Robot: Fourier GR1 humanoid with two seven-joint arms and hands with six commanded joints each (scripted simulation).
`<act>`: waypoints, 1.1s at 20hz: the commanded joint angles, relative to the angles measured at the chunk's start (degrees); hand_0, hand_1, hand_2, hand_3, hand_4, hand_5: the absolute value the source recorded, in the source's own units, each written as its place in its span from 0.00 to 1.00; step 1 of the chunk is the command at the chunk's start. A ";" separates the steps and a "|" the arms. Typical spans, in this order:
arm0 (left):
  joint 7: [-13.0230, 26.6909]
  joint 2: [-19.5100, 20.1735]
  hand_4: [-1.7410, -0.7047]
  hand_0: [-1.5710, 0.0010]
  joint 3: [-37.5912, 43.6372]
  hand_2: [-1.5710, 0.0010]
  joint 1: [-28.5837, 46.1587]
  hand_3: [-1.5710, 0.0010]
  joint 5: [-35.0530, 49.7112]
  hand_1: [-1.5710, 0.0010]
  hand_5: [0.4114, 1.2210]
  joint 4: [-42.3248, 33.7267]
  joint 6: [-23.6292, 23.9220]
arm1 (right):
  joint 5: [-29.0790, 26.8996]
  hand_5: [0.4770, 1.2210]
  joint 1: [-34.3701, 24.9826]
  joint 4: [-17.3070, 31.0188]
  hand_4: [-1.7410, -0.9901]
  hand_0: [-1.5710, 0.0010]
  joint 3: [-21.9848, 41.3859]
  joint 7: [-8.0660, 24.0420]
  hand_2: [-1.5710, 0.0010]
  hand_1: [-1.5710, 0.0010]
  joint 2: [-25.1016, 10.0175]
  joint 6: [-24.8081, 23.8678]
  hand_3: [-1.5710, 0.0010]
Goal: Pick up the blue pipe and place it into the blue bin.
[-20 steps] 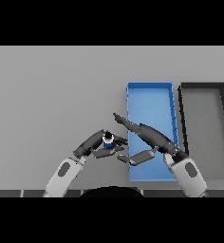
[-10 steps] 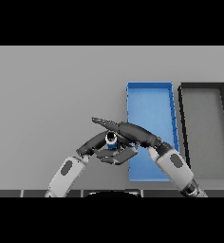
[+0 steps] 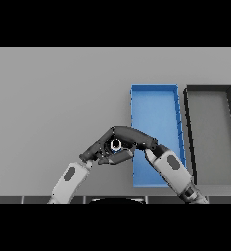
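nearest the lower edge, two white and grey forearms are seen rising from the bottom of the head view, the left one from the lower left and the right one from the lower right. the right forearm is laid across the near right corner of the blue bin (image 3: 156,105), so that part of the bin's near end is covered by it.

a little farther in, the two dark hands are brought together over the grey table (image 3: 54,98), just beside the bin's left wall. the left hand (image 3: 94,153) is held low with its fingers curled inward toward the blue pipe (image 3: 115,145). the right hand (image 3: 132,136) is arched over the pipe from the right, its fingers bent down and across the top, so that the pipe is enclosed between the two hands. only the pipe's round open end, pale-rimmed with a blue edge beneath, is shown in the gap; the rest is hidden by the fingers. whether the pipe is lifted off the table or resting on it cannot be told. the pipe is outside the bin, close to its left wall near the near end.

beyond the hands, the bin's blue floor is seen stretching away from the robot. to its right, just beside it and parallel, a dark grey bin (image 3: 210,127) is placed. the far part of the table is shown behind both.
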 commanded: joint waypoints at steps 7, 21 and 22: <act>-3.20 -0.83 0.01 0.00 0.81 0.01 -1.53 0.09 -1.11 0.00 1.00 1.17 0.12 | 3.03 0.88 2.42 -2.24 0.34 0.04 0.36 -1.85 0.04 0.04 2.52 0.91 0.06; 2.32 2.11 0.66 0.84 1.55 0.86 -1.47 0.89 -3.24 0.85 0.62 0.74 -4.22 | 5.61 0.99 4.69 -3.06 0.32 0.00 -3.54 1.13 0.00 0.00 9.98 3.00 0.00; 4.35 1.73 0.68 0.87 1.48 0.89 -1.52 0.91 -3.20 0.88 0.54 0.97 -4.05 | 6.38 1.00 5.07 -3.48 0.32 0.00 -3.11 0.58 0.00 0.00 10.50 3.08 0.00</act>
